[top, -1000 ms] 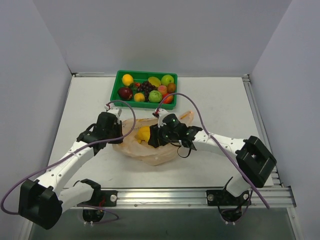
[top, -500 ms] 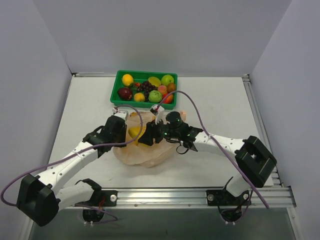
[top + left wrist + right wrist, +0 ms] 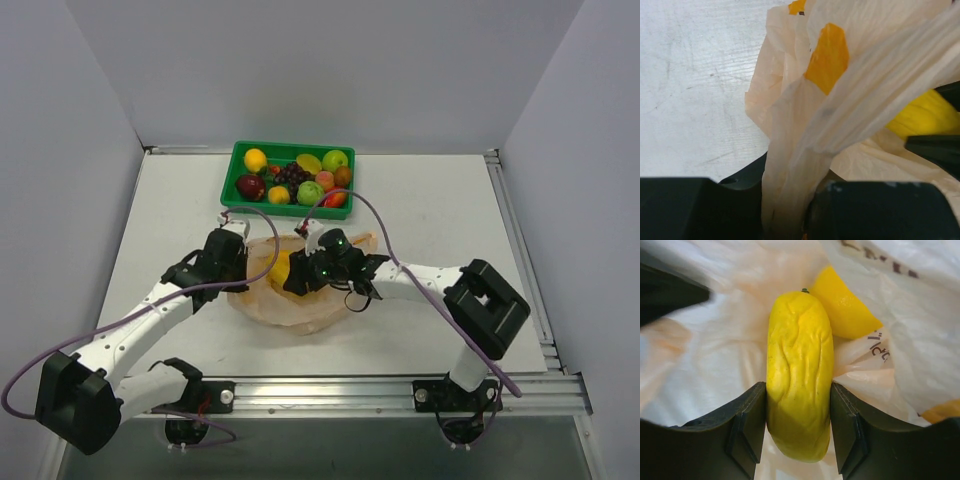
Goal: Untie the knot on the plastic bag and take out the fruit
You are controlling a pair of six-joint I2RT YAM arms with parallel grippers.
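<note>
My right gripper [image 3: 798, 400] hugs the light-looking yellow fruit [image 3: 800, 350] at its middle. My left gripper [image 3: 790, 220] pinches the thin, slippery plastic bag [image 3: 860, 85].

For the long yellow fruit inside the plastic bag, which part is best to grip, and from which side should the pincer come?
Grip the long yellow fruit across its narrow middle, one finger on each long side, coming end-on through the open mouth of the plastic bag. It lies lengthwise toward that opening, and its width fits the right pincer, which holds it so.
</note>
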